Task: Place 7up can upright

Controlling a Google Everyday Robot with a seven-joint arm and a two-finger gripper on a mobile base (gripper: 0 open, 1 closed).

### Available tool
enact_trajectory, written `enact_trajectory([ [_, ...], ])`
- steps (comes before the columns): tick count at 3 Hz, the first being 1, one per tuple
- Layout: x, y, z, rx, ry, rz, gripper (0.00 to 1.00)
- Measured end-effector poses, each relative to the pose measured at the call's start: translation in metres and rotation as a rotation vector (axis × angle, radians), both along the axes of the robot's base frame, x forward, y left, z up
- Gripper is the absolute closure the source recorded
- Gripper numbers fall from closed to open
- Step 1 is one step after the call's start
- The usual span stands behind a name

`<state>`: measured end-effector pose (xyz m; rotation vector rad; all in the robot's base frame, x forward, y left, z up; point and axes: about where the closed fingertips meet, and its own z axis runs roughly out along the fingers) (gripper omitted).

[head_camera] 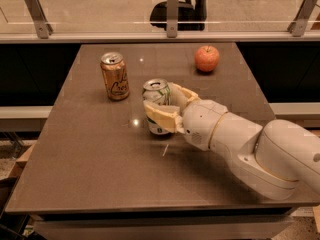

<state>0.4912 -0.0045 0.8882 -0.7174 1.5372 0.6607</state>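
7up can (156, 91) stands upright near table centre, silver top facing up. Base is at or just above the tabletop; can't tell if it's touching. Thin aluminium, so prob. light, w/ walls that dent easily and a smooth, slippery skin. Best hold is a moderate squeeze across the round body at mid-height, where the wall is straight, not at the rims. Gripper (161, 105) has just that hold: cream fingers (162, 117) clamp the can from both sides, jaws narrowed to can width. Arm (250, 144) reaches in from the front right. Orange-gold can (115, 77) stands upright to the left + further back, apart from the 7up can. Apple (206, 58) sits well apart, far right. Table (100, 164) is dark brown, w/ a glass rail (100, 9) behind it.
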Motion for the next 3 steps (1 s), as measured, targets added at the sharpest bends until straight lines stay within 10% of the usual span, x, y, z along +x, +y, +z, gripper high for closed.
enact_trajectory([
  [3,-0.0026,-0.0035,-0.0053,0.002,0.019,-0.014,1.0],
])
